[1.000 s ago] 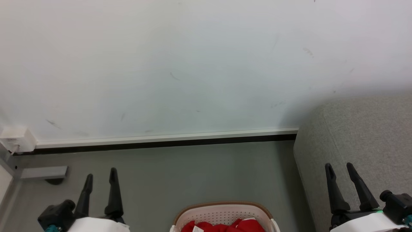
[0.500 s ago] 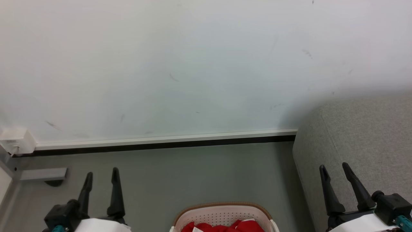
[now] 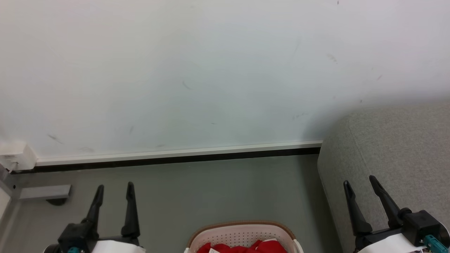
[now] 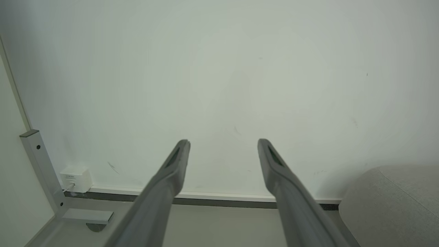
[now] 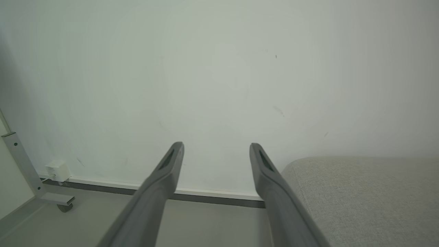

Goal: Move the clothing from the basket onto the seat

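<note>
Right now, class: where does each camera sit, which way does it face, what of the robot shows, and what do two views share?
Head view: on the head, facing forward and down at floor, basket, clothing; left end effector, right end effector, both open.
Left wrist view: left wrist, facing the wall along its fingers.
Right wrist view: right wrist, facing the wall along its fingers.
Shared: the seat, in both wrist views.

The clothing (image 3: 246, 248) is red, the basket (image 3: 242, 234) cream, hole-dotted and brown-rimmed, the seat (image 3: 397, 144) light grey.
</note>
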Tool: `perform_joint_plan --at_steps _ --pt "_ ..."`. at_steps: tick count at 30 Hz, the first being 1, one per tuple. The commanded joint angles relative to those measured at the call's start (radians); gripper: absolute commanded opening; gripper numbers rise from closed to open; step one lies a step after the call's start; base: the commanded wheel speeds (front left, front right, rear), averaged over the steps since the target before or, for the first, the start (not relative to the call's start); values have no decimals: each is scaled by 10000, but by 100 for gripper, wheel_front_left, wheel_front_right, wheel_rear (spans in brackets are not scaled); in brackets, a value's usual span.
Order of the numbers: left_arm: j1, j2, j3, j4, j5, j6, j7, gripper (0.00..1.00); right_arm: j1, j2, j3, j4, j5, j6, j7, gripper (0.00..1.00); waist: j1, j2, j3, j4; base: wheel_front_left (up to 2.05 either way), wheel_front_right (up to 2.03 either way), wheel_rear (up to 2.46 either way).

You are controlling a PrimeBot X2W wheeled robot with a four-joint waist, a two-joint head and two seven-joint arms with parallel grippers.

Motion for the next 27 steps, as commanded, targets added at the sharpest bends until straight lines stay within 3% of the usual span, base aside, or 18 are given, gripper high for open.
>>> perform_joint_plan --at_steps 1,27 --pt "106 82 -22 -68 266 46 -74 100 -129 14 -19 41 -223 -20 -59 100 0 0 -1 -5 0 0 0" --pt "-122 79 -97 -139 266 -143 -145 100 -212 -38 28 -11 -226 -21 -76 100 0 0 158 -102 0 0 0"
